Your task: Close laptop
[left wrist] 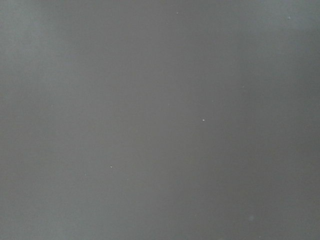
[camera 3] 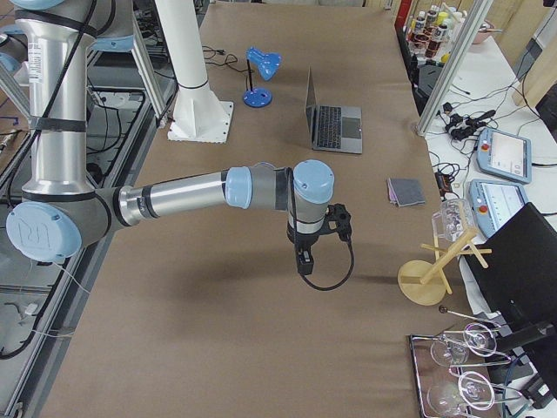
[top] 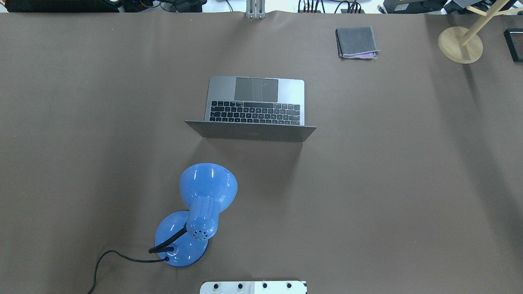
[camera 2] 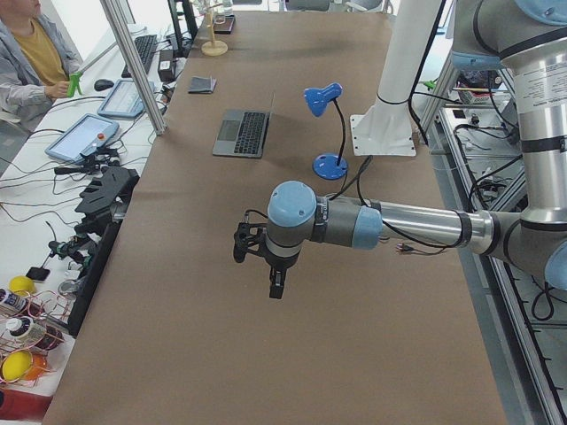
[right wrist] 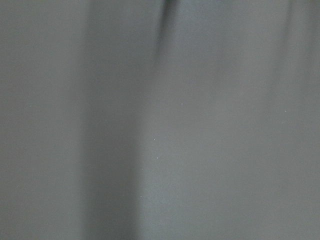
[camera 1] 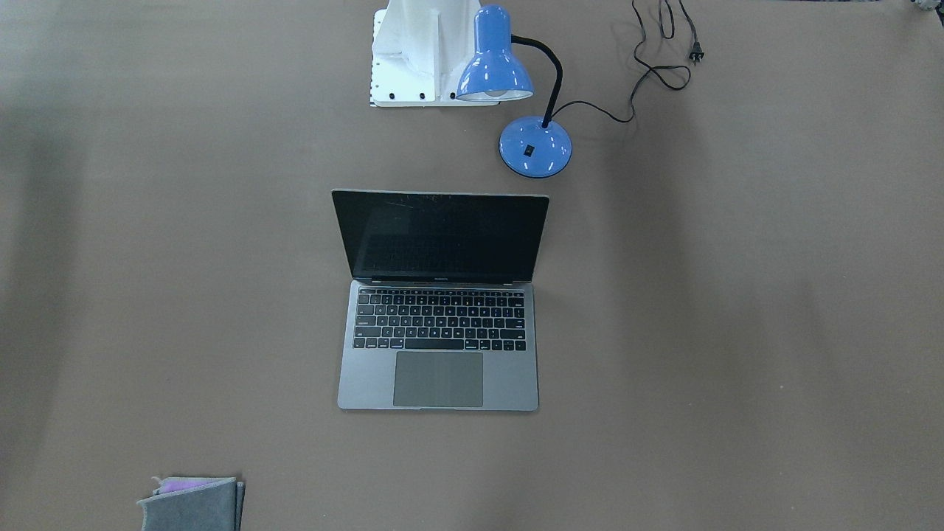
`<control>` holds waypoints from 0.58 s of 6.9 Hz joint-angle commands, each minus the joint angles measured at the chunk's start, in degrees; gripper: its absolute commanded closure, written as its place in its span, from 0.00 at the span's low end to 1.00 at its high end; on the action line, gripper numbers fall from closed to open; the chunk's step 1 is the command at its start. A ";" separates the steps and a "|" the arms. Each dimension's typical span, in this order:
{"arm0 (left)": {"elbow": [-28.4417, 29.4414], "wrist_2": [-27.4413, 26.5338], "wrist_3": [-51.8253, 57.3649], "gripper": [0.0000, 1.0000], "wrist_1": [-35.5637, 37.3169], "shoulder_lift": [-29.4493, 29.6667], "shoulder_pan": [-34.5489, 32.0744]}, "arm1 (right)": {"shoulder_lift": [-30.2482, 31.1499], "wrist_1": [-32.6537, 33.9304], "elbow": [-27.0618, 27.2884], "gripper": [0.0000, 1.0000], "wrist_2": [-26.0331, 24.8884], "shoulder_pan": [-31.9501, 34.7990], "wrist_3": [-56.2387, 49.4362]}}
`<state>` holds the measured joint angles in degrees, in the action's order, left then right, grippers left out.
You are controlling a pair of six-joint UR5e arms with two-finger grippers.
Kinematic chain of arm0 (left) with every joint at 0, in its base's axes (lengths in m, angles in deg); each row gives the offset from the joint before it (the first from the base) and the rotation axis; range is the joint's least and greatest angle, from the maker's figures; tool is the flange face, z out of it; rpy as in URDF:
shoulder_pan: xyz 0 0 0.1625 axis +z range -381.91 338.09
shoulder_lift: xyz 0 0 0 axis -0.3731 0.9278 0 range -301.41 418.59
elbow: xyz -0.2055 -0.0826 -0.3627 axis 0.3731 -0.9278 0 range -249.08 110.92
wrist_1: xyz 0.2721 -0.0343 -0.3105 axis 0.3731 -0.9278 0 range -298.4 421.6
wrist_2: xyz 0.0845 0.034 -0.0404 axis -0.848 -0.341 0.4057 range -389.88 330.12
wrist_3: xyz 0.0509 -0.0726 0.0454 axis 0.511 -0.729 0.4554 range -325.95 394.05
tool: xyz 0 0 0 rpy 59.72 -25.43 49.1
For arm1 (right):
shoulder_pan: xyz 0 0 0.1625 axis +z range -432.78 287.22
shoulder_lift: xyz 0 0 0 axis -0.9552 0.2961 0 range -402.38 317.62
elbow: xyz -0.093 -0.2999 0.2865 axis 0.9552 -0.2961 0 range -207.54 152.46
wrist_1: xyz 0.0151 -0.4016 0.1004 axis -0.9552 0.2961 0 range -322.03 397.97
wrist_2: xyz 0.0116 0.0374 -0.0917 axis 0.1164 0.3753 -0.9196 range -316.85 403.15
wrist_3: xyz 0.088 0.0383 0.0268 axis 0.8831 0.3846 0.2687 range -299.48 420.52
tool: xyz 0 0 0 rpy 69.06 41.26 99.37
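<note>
The left gripper (camera 2: pixel 276 289) hangs over the matte brown table (top: pixel 408 183) well left of everything else. Only the left-end view shows it, so whether its fingers are apart or together cannot be told, and nothing is seen in its hold. Its wrist camera gives only blurred, bare brown surface. Next comes a glossy blue desk lamp (top: pixel 208 190) with a bell-shaped shade, black gooseneck and round base, near the robot's white base plate (top: pixel 253 287). The front-facing view alone shows the lamp's thin black cord (camera 1: pixel 649 70) ending in a loose plug (camera 1: pixel 696 53). The laptop (top: pixel 255 104) sits at the table's centre, just beyond the lamp. It is open, a thin grey metal slab with black keys and a wide smooth trackpad on the far side. From overhead the plain back of its lid shows, while the front-facing view shows the black glossy screen; the small wordmark beneath it is too fine to read. Far and to the right lies a folded grey felt cloth (top: pixel 356 42) with a purple layer, then a pale wooden stand (top: pixel 460 45) with a round foot. The right gripper (camera 3: pixel 304 261) hangs over the right end, seen only from that end; its opening cannot be told, and nothing is seen in its hold.
</note>
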<state>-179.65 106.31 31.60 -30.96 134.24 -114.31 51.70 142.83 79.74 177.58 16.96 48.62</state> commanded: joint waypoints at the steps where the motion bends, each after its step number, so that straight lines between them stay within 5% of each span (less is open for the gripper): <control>1: -0.78 0.21 -0.62 0.02 0.28 -0.86 0.12 | -0.03 0.00 -0.05 0.00 0.04 0.00 0.04; 4: -0.61 0.22 -1.76 0.03 0.28 -0.86 0.30 | 0.06 0.00 0.03 0.00 0.39 -0.09 0.12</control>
<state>-180.27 106.40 30.22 -30.71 133.43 -114.07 51.75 142.83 79.68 177.76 16.93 48.71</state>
